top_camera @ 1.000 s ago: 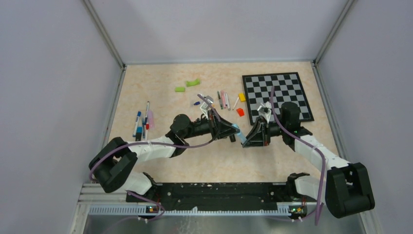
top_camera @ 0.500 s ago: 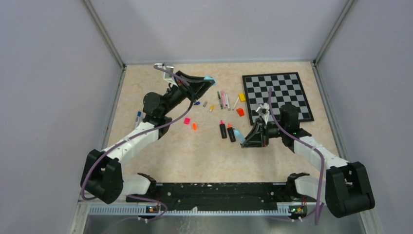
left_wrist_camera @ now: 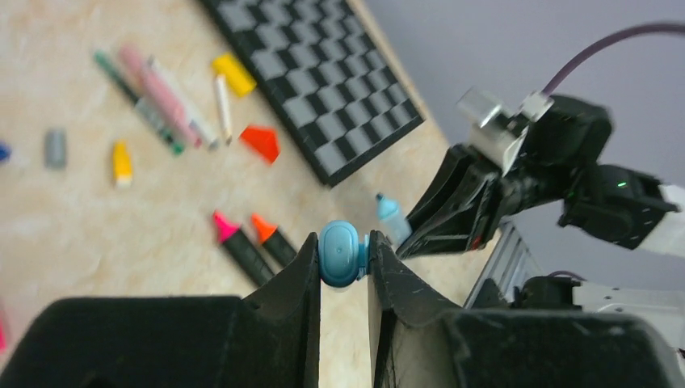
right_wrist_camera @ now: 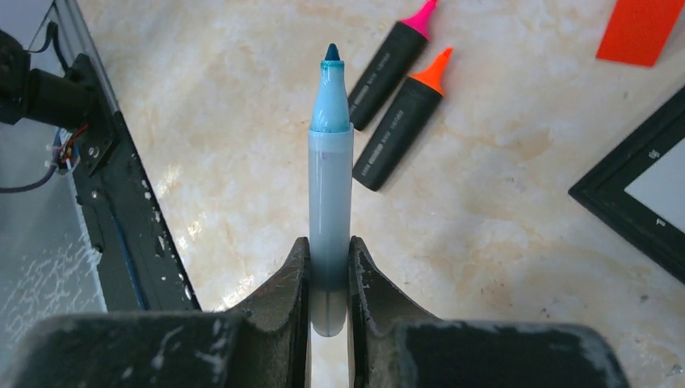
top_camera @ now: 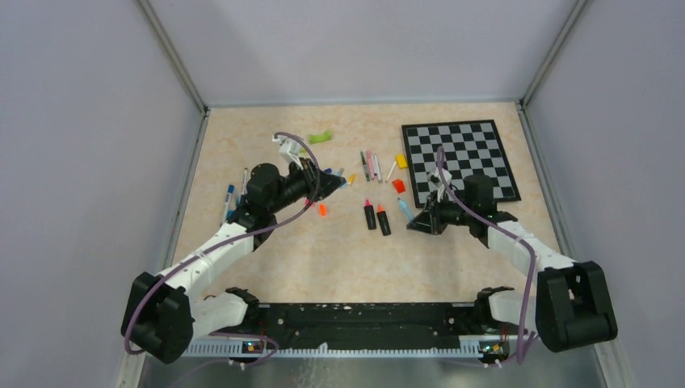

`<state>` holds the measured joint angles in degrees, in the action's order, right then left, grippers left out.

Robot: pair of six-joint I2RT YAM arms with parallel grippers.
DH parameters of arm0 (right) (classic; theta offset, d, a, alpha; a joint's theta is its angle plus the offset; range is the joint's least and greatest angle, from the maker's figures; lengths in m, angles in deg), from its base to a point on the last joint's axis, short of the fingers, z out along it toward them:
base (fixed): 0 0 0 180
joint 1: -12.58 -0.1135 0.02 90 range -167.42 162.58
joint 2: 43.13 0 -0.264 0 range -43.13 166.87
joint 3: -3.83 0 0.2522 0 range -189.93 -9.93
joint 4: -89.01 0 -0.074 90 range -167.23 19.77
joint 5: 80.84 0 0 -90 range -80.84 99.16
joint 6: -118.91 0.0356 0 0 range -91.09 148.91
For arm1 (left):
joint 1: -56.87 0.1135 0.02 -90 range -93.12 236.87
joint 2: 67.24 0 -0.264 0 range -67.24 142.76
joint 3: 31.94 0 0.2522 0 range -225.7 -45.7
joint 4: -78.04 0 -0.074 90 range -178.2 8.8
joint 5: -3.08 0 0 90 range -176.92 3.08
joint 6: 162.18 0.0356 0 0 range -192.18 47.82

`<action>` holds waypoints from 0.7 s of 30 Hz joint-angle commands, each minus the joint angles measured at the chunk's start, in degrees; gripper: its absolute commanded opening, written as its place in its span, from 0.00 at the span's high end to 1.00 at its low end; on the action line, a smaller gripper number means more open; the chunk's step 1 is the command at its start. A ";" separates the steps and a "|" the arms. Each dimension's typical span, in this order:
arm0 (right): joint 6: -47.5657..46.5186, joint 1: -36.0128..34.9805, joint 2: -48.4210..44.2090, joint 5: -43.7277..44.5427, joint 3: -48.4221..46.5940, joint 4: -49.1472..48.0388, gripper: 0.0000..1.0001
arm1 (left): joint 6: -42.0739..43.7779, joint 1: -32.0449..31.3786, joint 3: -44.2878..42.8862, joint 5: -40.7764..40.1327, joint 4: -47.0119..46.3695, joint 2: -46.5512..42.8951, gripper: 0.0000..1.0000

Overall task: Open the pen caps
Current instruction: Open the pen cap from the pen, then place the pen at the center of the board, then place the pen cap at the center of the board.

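Blue cap (left_wrist_camera: 341, 255), clamped in the left end effector (left_wrist_camera: 343, 237), hangs above the desk (top_camera: 339, 259), apparently ready for setting down. The right end effector (right_wrist_camera: 328, 242) grips its pen (right_wrist_camera: 329, 162), tip bared.

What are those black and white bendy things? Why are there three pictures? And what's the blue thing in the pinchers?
Those are two robot arms, and each ends in a two-finger pincher called a gripper. The big picture looks down from above on the table. The other two come from little cameras on the arms' wrists, so you see their own fingers up close. The left gripper is pinching a small blue cap. The right gripper is holding a light blue marker with its tip bare. On the table lie two black highlighters with pink and orange tips, more pens, some loose caps, a green piece and a chessboard.
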<state>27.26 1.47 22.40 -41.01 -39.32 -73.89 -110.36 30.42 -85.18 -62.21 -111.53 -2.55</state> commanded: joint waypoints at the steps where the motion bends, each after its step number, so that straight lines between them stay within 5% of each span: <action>1: 6.04 0.38 6.68 3.84 -3.61 -4.29 1.00 | 2.36 -0.50 2.92 -4.65 12.32 -0.85 1.00; 21: 14.56 -0.45 25.78 -0.14 -8.69 -9.38 0.92 | 7.33 -5.20 -6.17 -17.55 28.45 17.80 0.97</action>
<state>40.13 1.38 45.99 -39.94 -44.56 -81.41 -104.63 26.18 -87.11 -76.00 -85.72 13.25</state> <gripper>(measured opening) 0.108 0.245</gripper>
